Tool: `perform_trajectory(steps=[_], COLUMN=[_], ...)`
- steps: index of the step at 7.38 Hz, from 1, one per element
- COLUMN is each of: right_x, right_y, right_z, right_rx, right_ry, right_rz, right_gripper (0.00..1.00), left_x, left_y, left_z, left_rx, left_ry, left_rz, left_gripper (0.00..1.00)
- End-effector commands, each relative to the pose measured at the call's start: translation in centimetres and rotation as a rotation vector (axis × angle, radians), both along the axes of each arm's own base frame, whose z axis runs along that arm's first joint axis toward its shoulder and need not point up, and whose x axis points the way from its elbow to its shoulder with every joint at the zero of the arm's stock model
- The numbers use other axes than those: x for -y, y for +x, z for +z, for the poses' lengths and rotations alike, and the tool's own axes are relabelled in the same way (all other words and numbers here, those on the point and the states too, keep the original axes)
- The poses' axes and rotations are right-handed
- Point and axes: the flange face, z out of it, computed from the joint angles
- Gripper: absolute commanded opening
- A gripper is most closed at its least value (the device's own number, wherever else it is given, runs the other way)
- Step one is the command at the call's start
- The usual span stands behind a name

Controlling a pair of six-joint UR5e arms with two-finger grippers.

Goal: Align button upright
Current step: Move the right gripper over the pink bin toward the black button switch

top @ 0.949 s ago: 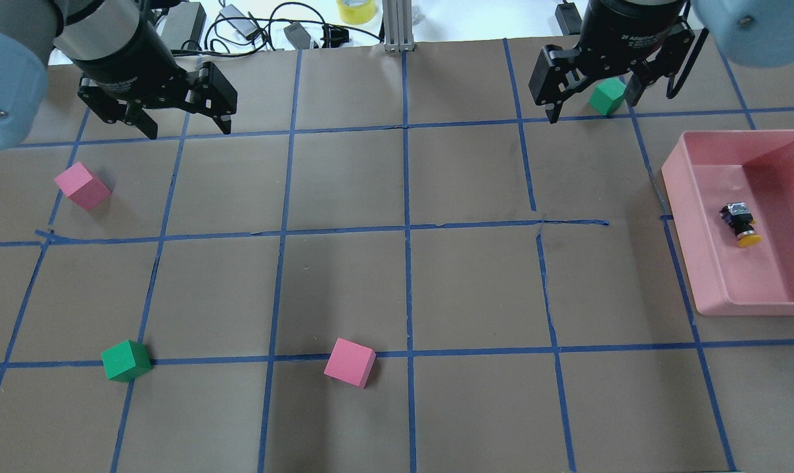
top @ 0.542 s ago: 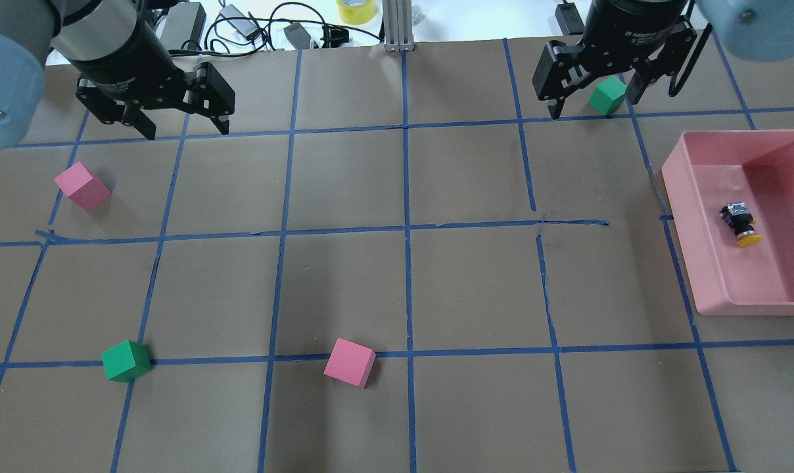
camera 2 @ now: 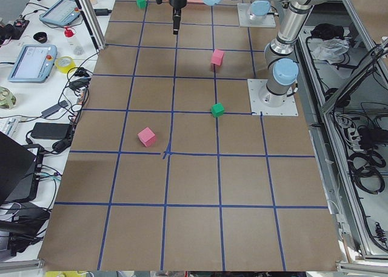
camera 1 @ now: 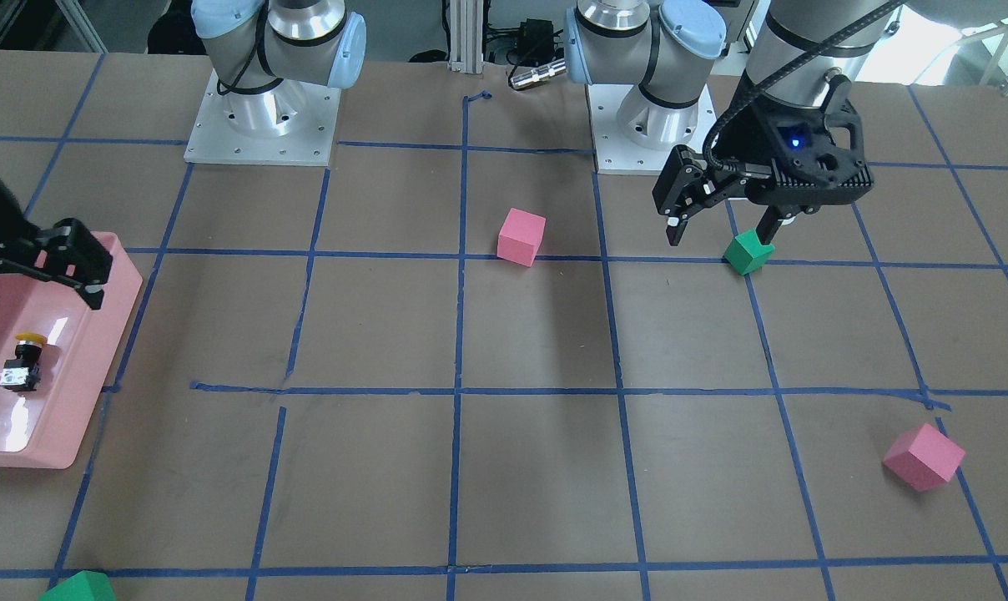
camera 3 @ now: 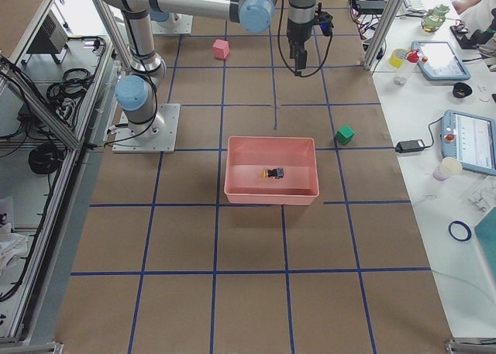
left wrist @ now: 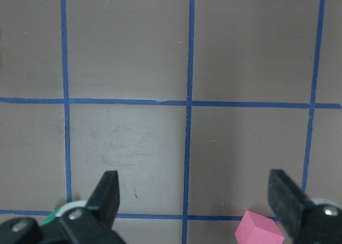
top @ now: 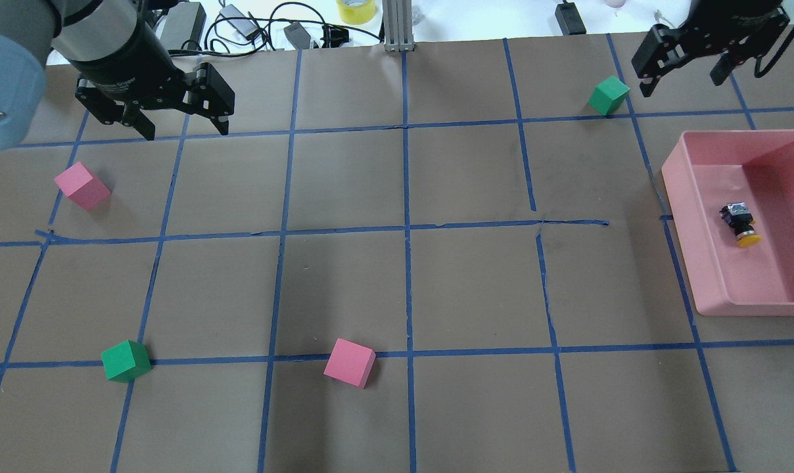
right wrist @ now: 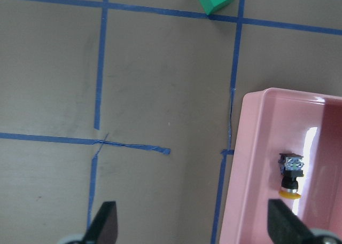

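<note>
Here, button (top: 739, 225): lying on its side inside the pink tray (top: 683, 197), yellow cap toward the robot | right tool (top: 679, 77): released, empty, over the desk (top: 463, 282) beyond the tray, near a green cube (top: 608, 95) | left tool (top: 186, 131): released, empty, well apart.

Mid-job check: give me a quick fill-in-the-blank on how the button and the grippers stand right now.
The button lies on its ____ in the pink tray.
The left gripper and the right gripper are both ____.
The cube nearest the right gripper is ____.
Missing words: side; open; green.
</note>
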Motion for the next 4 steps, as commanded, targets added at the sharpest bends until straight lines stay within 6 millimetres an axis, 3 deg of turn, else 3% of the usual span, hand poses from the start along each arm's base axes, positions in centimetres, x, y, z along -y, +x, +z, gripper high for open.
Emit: perform_trajectory(steps=[1,3,4], right_x=[1.9,1.1,-0.4], right_y=[-9.2,-17.2,-19.8], right_z=[-4.4,-11.2,-15.1], right_rx=[-0.001,-0.043,-0.033], right_ry=[0.031,-0.036,-0.017], right_rz=[0.015,0.004,0.011], right_gripper=[1.00,1.00,1.00], left_x=[0.0,-0.1,0.0], left_y=[0.0,0.0,0.0], left_z=[0.0,0.1,0.0], left_rx=[0.001,0.003,0.003], left_ry=[0.000,-0.002,0.000], left_rz=[-0.001,-0.001,-0.001], left_gripper=[1.00,1.00,1.00])
